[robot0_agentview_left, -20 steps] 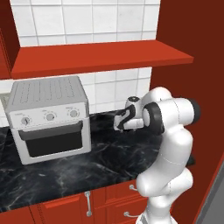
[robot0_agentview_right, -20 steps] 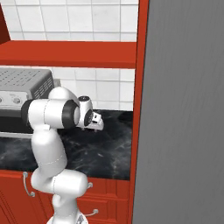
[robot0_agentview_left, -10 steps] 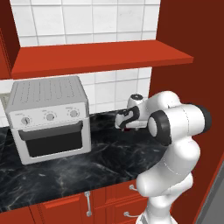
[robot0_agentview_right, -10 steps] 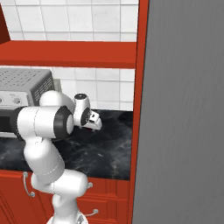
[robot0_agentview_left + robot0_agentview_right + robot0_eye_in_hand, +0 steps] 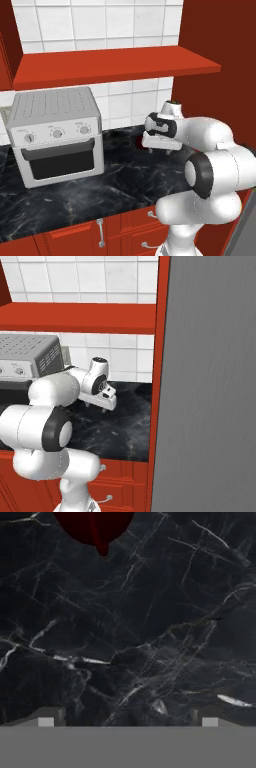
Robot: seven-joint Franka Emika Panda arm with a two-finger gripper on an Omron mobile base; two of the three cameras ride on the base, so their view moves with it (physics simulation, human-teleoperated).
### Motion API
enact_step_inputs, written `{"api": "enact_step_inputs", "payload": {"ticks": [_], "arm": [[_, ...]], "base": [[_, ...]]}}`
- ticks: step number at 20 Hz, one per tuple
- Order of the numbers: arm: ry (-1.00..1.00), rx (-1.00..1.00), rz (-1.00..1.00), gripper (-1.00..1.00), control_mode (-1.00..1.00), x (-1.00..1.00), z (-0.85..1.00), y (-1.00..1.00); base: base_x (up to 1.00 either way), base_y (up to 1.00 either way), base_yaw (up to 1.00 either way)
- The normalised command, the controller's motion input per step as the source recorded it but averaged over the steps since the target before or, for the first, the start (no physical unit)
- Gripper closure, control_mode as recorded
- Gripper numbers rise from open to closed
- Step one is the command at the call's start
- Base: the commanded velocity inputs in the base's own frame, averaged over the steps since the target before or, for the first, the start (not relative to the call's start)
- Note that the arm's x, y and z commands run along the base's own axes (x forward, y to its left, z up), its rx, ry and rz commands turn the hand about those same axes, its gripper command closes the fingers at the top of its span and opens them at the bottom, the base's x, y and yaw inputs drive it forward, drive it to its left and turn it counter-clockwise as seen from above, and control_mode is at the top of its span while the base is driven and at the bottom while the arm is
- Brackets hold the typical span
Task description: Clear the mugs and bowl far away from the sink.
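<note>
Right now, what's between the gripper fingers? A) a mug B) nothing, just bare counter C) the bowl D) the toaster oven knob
B: in the hand view the fingertips stand wide apart with only the black marble counter between them; the gripper hangs open above the counter, right of the toaster oven.

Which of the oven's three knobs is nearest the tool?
The rightmost knob on the oven: it sits at the end of the row closest to the tool, while the other two lie further left.
</note>
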Motion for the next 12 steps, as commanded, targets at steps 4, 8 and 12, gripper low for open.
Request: {"api": "enact_step_inputs", "payload": {"ticks": [4,8,12], "arm": [[0.27,0.00,0.00,-1.00,-1.00,-0.74,0.79,0.00],[0.07,0.00,0.00,-1.00,-1.00,-0.95,0.41,0.00],[0.00,0.00,0.00,-1.00,-1.00,-1.00,0.34,0.00]], "base": [[0.00,0.00,0.00],[0.00,0.00,0.00],[0.00,0.00,0.00]]}}
